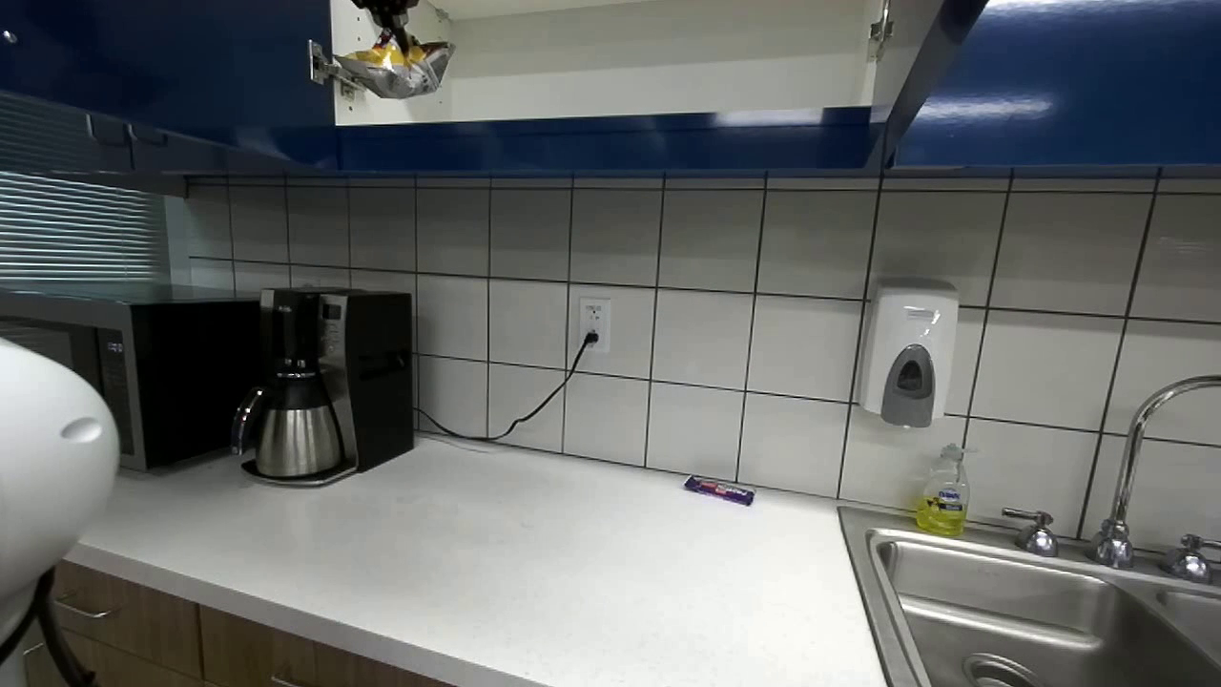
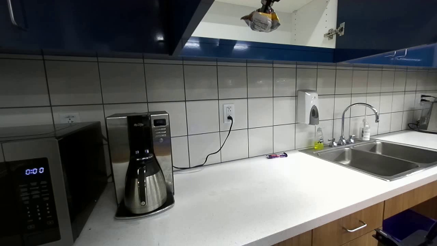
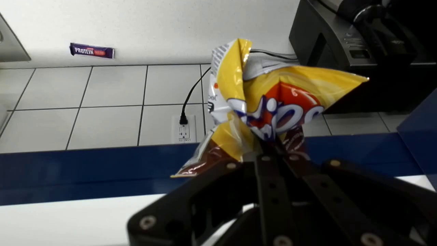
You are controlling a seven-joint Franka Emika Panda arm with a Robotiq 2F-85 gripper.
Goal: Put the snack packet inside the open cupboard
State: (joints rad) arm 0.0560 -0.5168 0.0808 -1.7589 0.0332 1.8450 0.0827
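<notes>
The snack packet (image 1: pixel 396 74) is crumpled yellow, red and white foil. It hangs from my gripper (image 1: pixel 402 40) at the open cupboard (image 1: pixel 649 72), above its blue bottom edge. In an exterior view the packet (image 2: pixel 262 22) shows against the white interior of the cupboard (image 2: pixel 218 31), below my gripper (image 2: pixel 265 7). How deep it sits relative to the opening is hard to tell. In the wrist view, which is upside down, the fingers of my gripper (image 3: pixel 269 145) are shut on the pinched middle of the packet (image 3: pixel 286 99). The fingertips are partly hidden by foil.
The cupboard doors stand open at both sides, with a metal hinge (image 1: pixel 329 69) close to the packet. Below are a coffee maker (image 2: pixel 143 164), a microwave (image 2: pixel 34 191), a purple bar (image 1: pixel 719 490) on the counter (image 1: pixel 534 572), a soap dispenser (image 1: pixel 911 353) and a sink (image 1: pixel 1002 596).
</notes>
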